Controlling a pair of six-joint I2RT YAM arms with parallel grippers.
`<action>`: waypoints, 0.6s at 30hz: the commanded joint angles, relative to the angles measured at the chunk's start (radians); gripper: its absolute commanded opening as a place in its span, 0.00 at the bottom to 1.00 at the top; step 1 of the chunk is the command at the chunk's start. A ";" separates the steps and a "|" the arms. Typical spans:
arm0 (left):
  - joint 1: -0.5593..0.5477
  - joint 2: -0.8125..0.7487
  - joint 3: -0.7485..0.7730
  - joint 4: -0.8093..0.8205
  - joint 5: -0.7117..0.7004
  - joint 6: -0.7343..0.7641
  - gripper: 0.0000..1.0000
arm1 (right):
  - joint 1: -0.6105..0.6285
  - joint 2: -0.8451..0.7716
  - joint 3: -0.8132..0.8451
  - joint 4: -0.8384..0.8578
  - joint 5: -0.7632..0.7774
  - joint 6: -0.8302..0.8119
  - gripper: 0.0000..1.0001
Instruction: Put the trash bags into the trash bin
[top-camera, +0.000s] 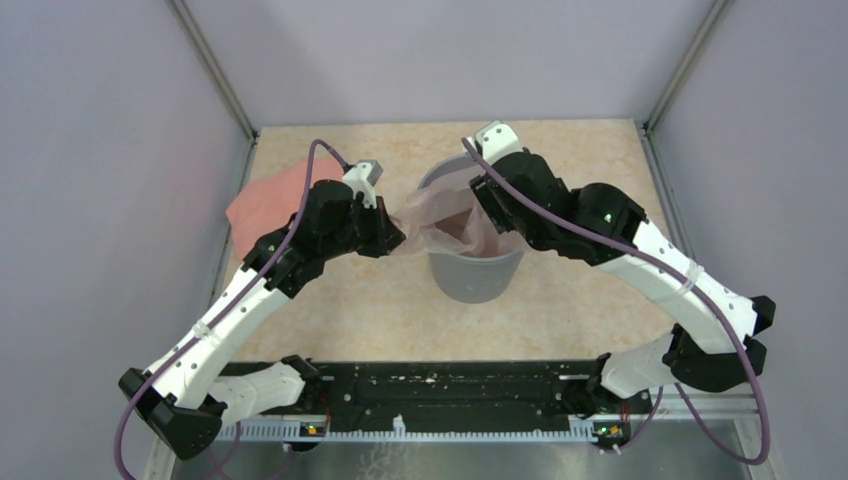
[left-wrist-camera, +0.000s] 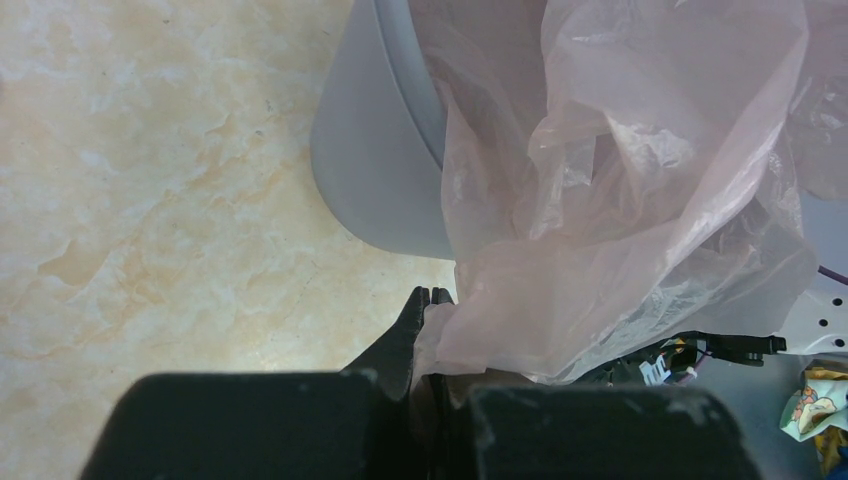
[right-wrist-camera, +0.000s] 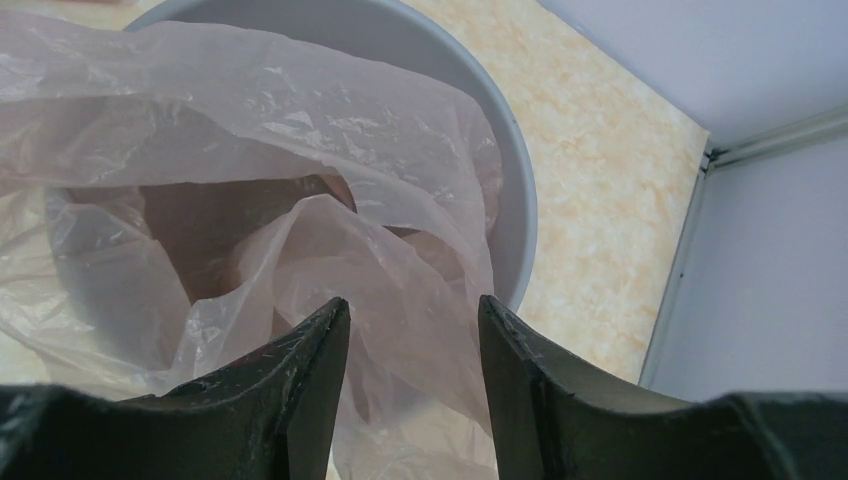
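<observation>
The grey trash bin (top-camera: 475, 275) stands upright mid-table. A crinkly pale-pink trash bag (top-camera: 440, 215) hangs partly inside it, with film spilling over the left rim. My left gripper (top-camera: 395, 235) is just left of the bin. In the left wrist view it (left-wrist-camera: 430, 297) is shut on a fold of the bag (left-wrist-camera: 620, 200), beside the bin's outer wall (left-wrist-camera: 380, 170). My right gripper (top-camera: 485, 205) hovers over the bin's mouth. In the right wrist view it (right-wrist-camera: 413, 310) stands open above loose bag film (right-wrist-camera: 300, 120) that lies inside the rim (right-wrist-camera: 515, 200), unpinched.
A flat pink sheet or pile (top-camera: 265, 200) lies at the back left against the wall. Grey walls and metal corner posts (top-camera: 215, 70) enclose the table. The black base rail (top-camera: 450, 395) runs along the near edge.
</observation>
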 joint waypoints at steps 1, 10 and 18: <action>-0.002 0.001 0.034 0.031 0.004 0.011 0.00 | -0.009 -0.019 -0.031 0.051 0.034 -0.048 0.50; -0.003 0.009 0.044 0.027 -0.005 0.009 0.00 | -0.010 -0.010 0.024 -0.016 -0.034 -0.008 0.28; -0.003 0.024 0.068 0.019 -0.016 0.012 0.00 | -0.011 -0.056 0.088 -0.084 -0.234 0.044 0.00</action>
